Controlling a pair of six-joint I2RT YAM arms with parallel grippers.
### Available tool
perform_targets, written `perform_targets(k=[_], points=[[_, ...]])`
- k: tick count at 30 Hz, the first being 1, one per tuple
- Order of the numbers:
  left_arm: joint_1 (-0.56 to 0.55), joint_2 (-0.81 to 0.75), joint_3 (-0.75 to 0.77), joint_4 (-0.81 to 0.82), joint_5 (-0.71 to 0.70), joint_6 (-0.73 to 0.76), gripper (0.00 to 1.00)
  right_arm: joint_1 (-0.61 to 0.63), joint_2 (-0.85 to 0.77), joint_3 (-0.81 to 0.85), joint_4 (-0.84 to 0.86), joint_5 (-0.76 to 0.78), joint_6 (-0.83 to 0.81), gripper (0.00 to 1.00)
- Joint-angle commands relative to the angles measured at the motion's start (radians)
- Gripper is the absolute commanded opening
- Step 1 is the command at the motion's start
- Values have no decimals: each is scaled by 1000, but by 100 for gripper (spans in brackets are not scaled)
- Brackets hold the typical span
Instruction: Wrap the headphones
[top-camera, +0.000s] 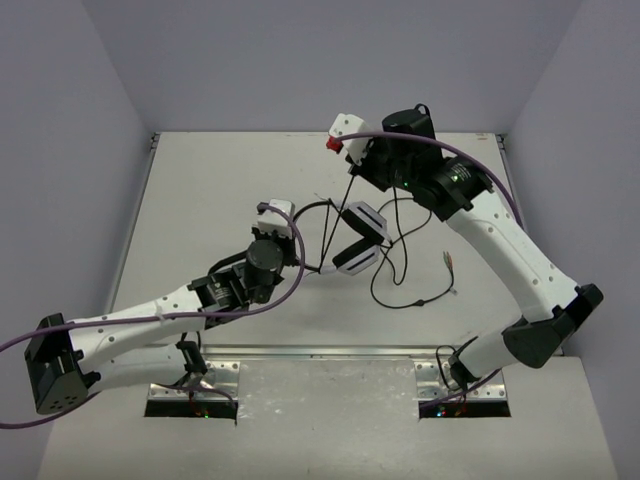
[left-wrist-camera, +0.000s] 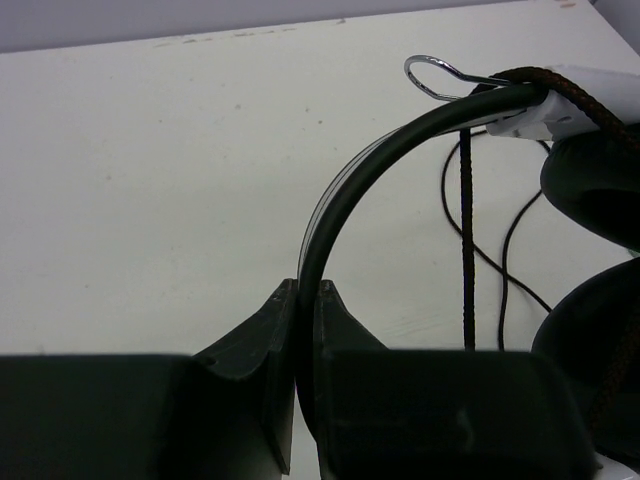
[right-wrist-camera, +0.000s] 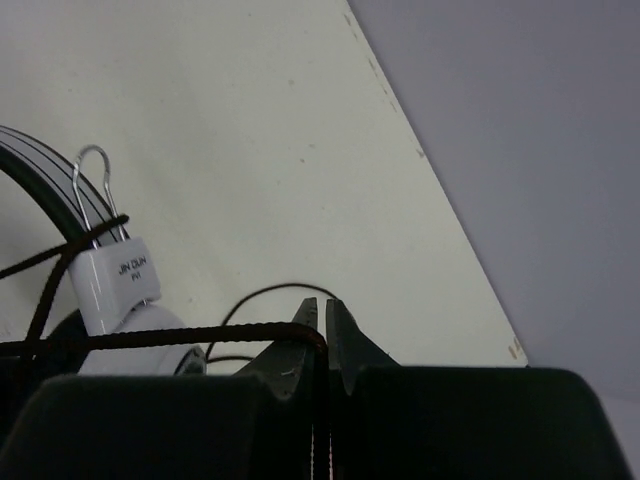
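Observation:
The headphones (top-camera: 362, 240) hang well above the table's middle, white earcups stacked and tilted. My left gripper (top-camera: 292, 228) is shut on the thin black headband (left-wrist-camera: 345, 190), which runs up out of the pinch (left-wrist-camera: 308, 292) and arcs right to a white yoke (left-wrist-camera: 560, 115) and a black ear pad (left-wrist-camera: 600, 190). Raised at the back of the table, my right gripper (top-camera: 354, 162) is shut on the thin black cable (right-wrist-camera: 150, 338), which bends over its fingertips (right-wrist-camera: 322, 335) and stretches taut towards the white earcup (right-wrist-camera: 115, 285). More cable (top-camera: 405, 300) lies looped on the table.
The cable's plug end (top-camera: 447, 262) lies to the right of the headphones. Purple robot cables (top-camera: 470, 160) arc over both arms. Grey walls close in the table on three sides, and its back right edge (right-wrist-camera: 440, 190) is close to my right gripper.

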Motion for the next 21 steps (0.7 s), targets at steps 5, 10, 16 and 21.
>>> perform_targets(k=[5, 10, 16, 21], points=[[-17, -75, -32, 30, 255, 74, 0, -22, -19, 36, 236, -174, -69, 1], [-35, -101, -40, 41, 288, 87, 0, -25, -10, 7, 295, -151, -69, 1], [-45, -156, -57, 50, 274, 87, 0, -57, 38, 19, 297, -151, -29, 1], [-51, -205, -66, 61, 247, 83, 0, -108, 24, -33, 315, -158, 8, 1]])
